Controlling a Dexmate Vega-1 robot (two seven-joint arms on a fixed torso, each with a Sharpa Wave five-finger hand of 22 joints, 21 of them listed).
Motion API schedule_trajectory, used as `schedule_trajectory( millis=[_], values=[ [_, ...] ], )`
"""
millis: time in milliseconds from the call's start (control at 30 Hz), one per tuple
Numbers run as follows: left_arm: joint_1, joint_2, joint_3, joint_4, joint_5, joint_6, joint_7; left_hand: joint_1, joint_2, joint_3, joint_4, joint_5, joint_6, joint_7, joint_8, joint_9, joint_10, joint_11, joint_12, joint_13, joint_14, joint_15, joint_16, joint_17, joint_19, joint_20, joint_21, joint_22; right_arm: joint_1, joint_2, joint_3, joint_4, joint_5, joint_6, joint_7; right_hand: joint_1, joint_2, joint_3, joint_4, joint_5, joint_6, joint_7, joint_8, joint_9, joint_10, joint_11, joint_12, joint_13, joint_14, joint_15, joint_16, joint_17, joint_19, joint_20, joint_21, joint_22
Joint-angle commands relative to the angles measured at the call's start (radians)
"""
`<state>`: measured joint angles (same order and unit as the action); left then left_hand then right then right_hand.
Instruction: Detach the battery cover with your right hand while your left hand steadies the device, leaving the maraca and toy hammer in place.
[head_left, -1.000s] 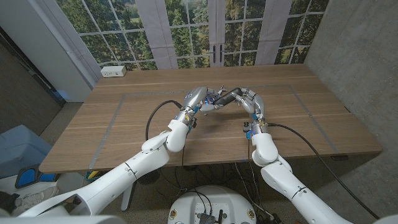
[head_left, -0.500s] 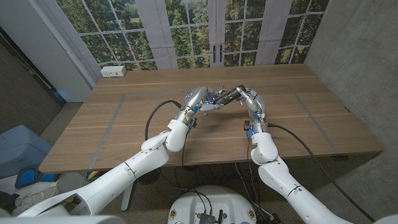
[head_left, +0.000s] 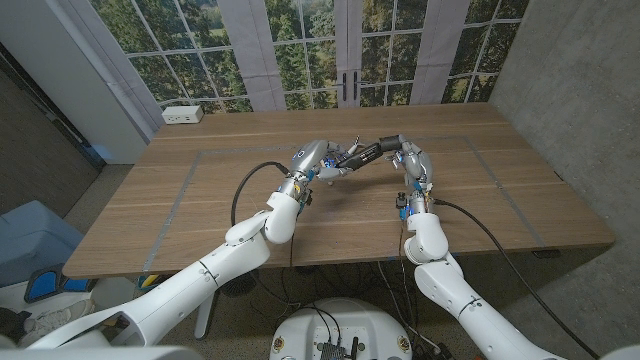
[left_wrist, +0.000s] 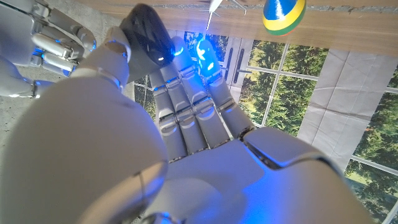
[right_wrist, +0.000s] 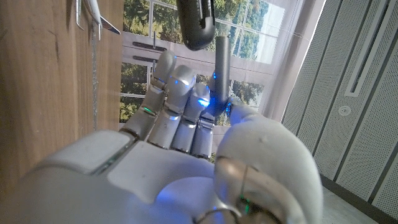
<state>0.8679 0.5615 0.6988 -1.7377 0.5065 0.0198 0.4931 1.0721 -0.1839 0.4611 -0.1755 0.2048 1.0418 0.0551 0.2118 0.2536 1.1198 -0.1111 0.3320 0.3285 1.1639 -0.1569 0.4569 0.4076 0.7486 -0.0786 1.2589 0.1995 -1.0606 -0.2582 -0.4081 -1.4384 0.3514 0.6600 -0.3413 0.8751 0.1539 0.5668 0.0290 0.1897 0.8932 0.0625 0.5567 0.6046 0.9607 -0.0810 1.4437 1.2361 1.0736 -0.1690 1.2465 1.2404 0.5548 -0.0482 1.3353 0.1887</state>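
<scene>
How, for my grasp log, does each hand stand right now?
Left hand: holds the dark device.
Right hand: fingers pinch the thin grey battery cover.

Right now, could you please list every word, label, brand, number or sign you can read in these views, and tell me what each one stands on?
None can be read.
The white box at the table's far left corner: no legible marking, too small.
The dark device the left hand grips: no visible label.
The maraca: blue, yellow and green bands, no text.
The thin grey cover in the right hand: blank.
</scene>
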Motion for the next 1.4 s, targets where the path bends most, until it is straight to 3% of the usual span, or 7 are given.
schedule_trajectory(
  millis=[33,633,1000,1400],
  values=[
    [0.005,0.001,-0.002,-0.012,0.007,0.005,0.0,0.234,0.235,0.009,-0.001,0.007,0.001,-0.002,0.0,0.002,0.025,-0.03,-0.003,0.004,0.072,-0.081,-0.003,0.002,-0.008,-0.115,0.007,-0.001,0.004,0.019,0.008,0.024,-0.015,0.029,-0.008,-0.002,-0.003,0.023,-0.017,-0.004,0.016,0.004,-0.007,-0.003,0.072,-0.093,0.009,0.001,-0.033,-0.04,0.008,0.001,-0.008,-0.059,0.006,0.002],
    [0.014,0.004,-0.002,-0.039,0.023,0.043,-0.009,0.232,0.234,0.011,-0.001,0.007,0.002,-0.004,-0.001,0.003,0.027,-0.034,-0.007,0.004,0.073,-0.081,-0.005,0.004,-0.014,-0.114,0.017,-0.004,0.004,0.026,0.023,0.033,-0.044,0.056,-0.025,-0.008,0.006,0.026,-0.024,-0.004,0.02,0.005,-0.018,-0.02,0.056,-0.096,0.033,0.0,-0.049,-0.041,0.027,0.0,-0.02,-0.063,0.014,0.001],
    [0.028,0.012,-0.028,-0.072,-0.069,0.071,-0.086,0.232,0.232,0.013,-0.002,0.008,0.008,-0.005,0.001,0.003,0.032,-0.03,-0.009,0.001,0.075,-0.081,-0.007,0.005,-0.018,-0.114,0.023,-0.006,-0.006,0.027,0.055,0.032,-0.103,0.065,-0.087,-0.012,0.008,0.026,-0.027,-0.004,0.02,0.007,-0.023,-0.028,0.051,-0.097,0.045,-0.001,-0.054,-0.041,0.038,0.0,-0.021,-0.063,0.019,0.0],
    [0.042,0.031,-0.041,-0.125,-0.112,0.149,-0.137,0.234,0.228,0.013,-0.004,0.009,0.013,-0.003,0.001,0.003,0.037,-0.028,-0.011,0.001,0.08,-0.082,-0.007,0.007,-0.019,-0.113,0.031,-0.008,-0.029,0.006,0.08,-0.004,-0.186,-0.008,-0.168,-0.016,0.009,0.028,-0.032,-0.004,0.022,0.008,-0.027,-0.037,0.047,-0.097,0.06,-0.001,-0.061,-0.041,0.051,-0.001,-0.024,-0.064,0.024,-0.001]
  ],
)
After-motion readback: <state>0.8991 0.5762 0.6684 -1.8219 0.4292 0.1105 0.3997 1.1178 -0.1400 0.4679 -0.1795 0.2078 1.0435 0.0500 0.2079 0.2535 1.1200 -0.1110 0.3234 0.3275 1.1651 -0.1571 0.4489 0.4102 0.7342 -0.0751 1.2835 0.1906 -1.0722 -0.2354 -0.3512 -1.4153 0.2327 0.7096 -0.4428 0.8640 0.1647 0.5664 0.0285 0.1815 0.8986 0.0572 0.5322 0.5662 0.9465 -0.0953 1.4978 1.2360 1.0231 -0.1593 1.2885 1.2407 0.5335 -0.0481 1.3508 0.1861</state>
